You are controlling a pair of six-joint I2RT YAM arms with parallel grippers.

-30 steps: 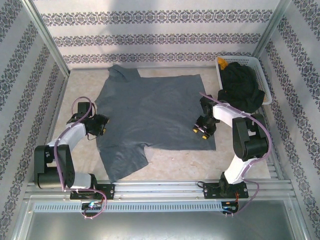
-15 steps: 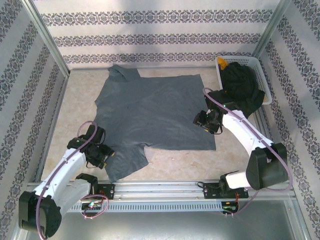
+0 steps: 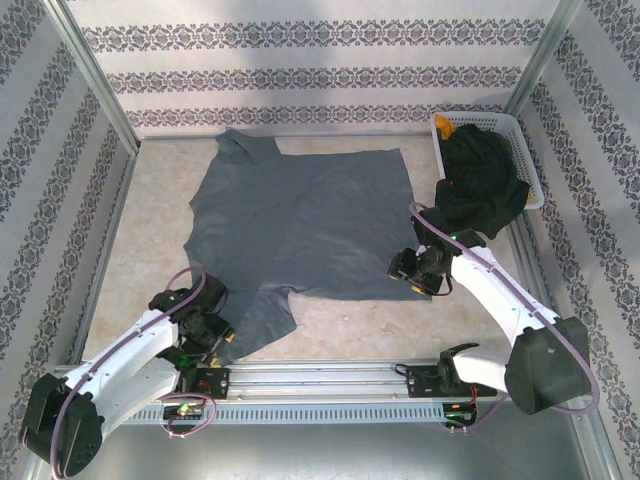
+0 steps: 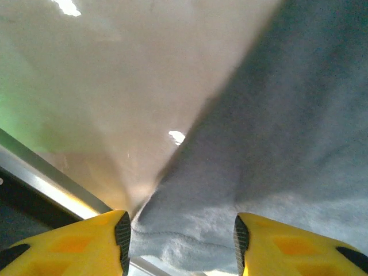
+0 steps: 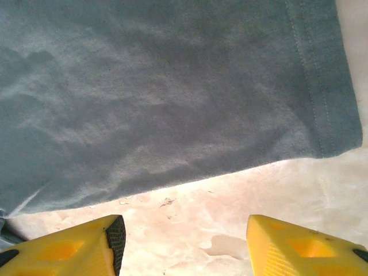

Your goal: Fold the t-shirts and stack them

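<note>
The left claw (image 4: 181,236) is standing about half open, its jaws straddling the sleeve hem of the grey t-shirt (image 3: 300,220) without pinching it. It has been travelling from the shirt's left edge down into the lower left of the frame. The right claw (image 5: 184,236) is also gaping and gripping nothing. It is hovering over bare table (image 3: 350,325) just below the shirt's lower right corner, higher than before. The black t-shirt (image 3: 485,180) is lying in the basket (image 3: 490,118) at upper right.
</note>
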